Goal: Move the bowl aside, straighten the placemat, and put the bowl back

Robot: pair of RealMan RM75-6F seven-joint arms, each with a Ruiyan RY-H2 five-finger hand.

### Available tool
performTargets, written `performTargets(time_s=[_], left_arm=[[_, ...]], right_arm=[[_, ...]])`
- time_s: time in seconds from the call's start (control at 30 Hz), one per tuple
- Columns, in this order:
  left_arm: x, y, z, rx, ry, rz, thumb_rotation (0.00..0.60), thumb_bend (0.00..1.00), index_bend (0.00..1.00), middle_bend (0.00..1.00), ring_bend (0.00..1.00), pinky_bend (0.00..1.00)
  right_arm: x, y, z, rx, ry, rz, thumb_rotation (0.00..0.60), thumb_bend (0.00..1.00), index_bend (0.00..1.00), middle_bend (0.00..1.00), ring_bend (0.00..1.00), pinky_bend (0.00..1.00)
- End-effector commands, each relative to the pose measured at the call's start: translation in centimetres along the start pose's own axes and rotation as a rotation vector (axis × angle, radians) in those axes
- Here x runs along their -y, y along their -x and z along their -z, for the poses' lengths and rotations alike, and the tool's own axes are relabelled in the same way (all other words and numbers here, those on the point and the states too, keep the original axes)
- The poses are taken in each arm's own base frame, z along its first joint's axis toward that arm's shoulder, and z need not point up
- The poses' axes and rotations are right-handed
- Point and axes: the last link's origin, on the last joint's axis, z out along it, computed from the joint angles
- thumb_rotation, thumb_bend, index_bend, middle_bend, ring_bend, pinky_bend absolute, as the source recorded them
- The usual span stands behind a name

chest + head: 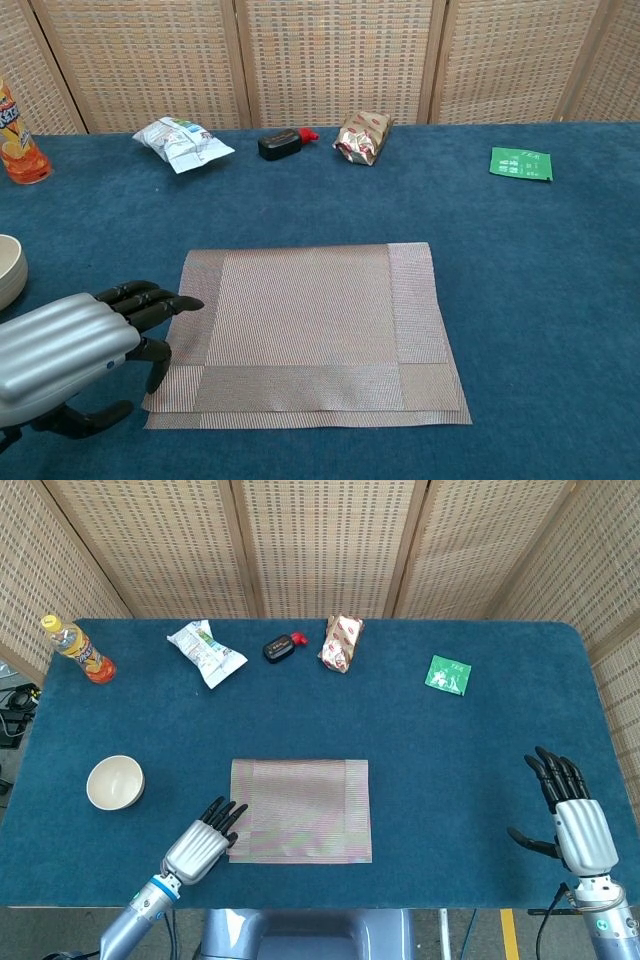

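A grey woven placemat (300,810) (308,330) lies at the table's front middle, its edges square to the table and its near edge doubled. The cream bowl (115,782) (8,268) stands on the blue cloth to the left of it, apart from the mat. My left hand (202,846) (70,352) holds nothing; its fingers are apart and their tips lie at the mat's near left corner. Far off at the front right, my right hand (572,815) stays open and flat above the cloth.
Along the back stand an orange drink bottle (78,651), a white snack bag (205,652), a small black bottle with a red cap, a brown wrapped packet (341,643) and a green sachet (448,674). A wicker screen (320,540) closes the rear.
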Motion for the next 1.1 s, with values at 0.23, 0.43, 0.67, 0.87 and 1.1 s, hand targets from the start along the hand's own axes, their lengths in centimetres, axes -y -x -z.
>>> performTargets(time_s=[0.23,0.43,0.67,0.87,1.1], left_arm=[[0.0,0.1,0.2,0.002,-0.007,-0.012,0.600,0.42,0.47,0.00,0.00,0.00],[-0.1,0.0,0.4,0.003,-0.003,-0.012,0.600,0.42,0.46,0.00,0.00,0.00],[0.1,0.1,0.6,-0.004,-0.009,-0.025,0.600,0.42,0.46,0.00,0.00,0.00],[0.0,0.4,-0.3,0.004,-0.013,-0.022,0.600,0.42,0.48,0.00,0.00,0.00],[-0.7,0.5,-1.1,-0.007,-0.001,-0.015,0.600,0.42,0.49,0.00,0.00,0.00]], right_arm=[[0.0,-0.1,0.1,-0.003,-0.004,-0.004,0.600,0.05,0.00,0.00,0.00,0.00],[-0.1,-0.3,0.1,-0.011,0.001,-0.008,0.600,0.05,0.00,0.00,0.00,0.00],[-0.1,-0.1,0.1,-0.003,-0.001,-0.008,0.600,0.05,0.00,0.00,0.00,0.00],[-0.1,-0.2,0.2,-0.006,0.001,-0.006,0.600,0.05,0.00,0.00,0.00,0.00],[-0.1,-0.1,0.2,-0.001,-0.002,-0.004,0.600,0.05,0.00,0.00,0.00,0.00]])
